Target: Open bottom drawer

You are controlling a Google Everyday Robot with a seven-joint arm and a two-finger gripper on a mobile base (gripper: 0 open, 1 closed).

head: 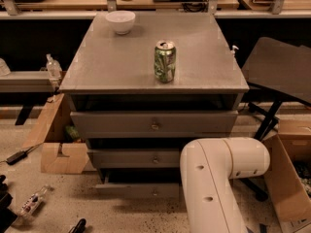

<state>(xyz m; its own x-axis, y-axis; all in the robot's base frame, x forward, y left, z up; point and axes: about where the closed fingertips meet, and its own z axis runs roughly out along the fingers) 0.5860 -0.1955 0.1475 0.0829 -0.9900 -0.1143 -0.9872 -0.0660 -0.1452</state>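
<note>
– Grey, flat and matte, that whole cabinet (121, 67)?

– Yes: a smooth square tabletop over three plain slab fronts. The top drawer (116, 124) looks widest and has a shiny brass knob (154, 126). The middle drawer (131, 158) sits under it.

– And the bottom drawer (141, 190)?

– Lowest of the three, just above the speckled floor (107, 215). It is the slimmest front, with a tiny round knob at its centre. A dark gap shows above its front, and its right end is hidden behind the robot arm (214, 178).

– What is the arm like?

– Glossy cream-white plastic, a rounded elbow filling the lower right. The gripper is out of view, so I cannot tell how its jaws stand.

– Anything on the tabletop?

– A green aluminium drinks can (165, 61) stands upright near the middle, its tab end up. The printing on it is too blurred to read. A round white bowl (120, 21) sits well apart from it, near the far left corner. What it holds cannot be seen.

– And the boxes?

– One open cardboard box (60, 157) on the floor beside the cabinet's left side, brown and creased. Another cardboard box (286, 178) on the right, with its contents too dark to make out. A small clear bottle (34, 201) lies on the floor at lower left, its label unreadable.
</note>
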